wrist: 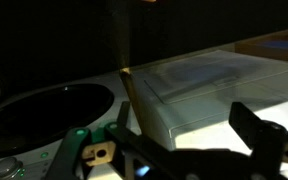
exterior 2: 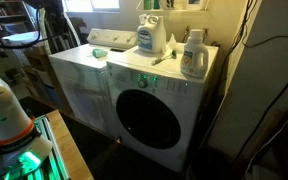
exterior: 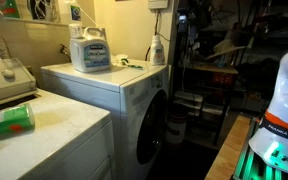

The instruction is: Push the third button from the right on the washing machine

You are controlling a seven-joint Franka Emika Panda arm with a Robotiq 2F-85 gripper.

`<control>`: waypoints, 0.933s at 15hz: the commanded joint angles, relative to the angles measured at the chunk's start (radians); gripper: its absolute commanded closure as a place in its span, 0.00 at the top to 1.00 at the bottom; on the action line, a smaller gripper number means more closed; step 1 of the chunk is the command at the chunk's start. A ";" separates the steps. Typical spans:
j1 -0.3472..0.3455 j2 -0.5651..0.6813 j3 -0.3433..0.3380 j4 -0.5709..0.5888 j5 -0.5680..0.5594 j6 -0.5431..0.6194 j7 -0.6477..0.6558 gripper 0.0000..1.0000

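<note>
White boxy front-loading washing machine (exterior 2: 198, 108) is heavy and rigid and won't budge. Its narrow front control strip (exterior 2: 149, 80) probably just needs a light fingertip poke. The black gripper (wrist: 164, 150) is spread wide.

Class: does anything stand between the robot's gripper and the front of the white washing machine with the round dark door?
Nothing visible does. In the wrist view the open gripper faces the white front-loading washing machine across bare space; the two white detergent bottles stand on its top, off the front panel.

Detergent jug (exterior 2: 151, 36) (white), green bottle (exterior: 9, 122)
</note>
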 commanded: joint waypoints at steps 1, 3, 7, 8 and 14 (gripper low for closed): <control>-0.017 -0.001 0.012 0.004 0.007 -0.006 -0.007 1.00; -0.017 -0.001 0.012 0.005 0.007 -0.006 -0.007 1.00; -0.017 -0.001 0.012 0.006 0.007 -0.006 -0.007 1.00; -0.017 -0.001 0.012 0.006 0.007 -0.006 -0.007 1.00; -0.106 -0.023 -0.100 -0.056 -0.129 -0.021 -0.167 1.00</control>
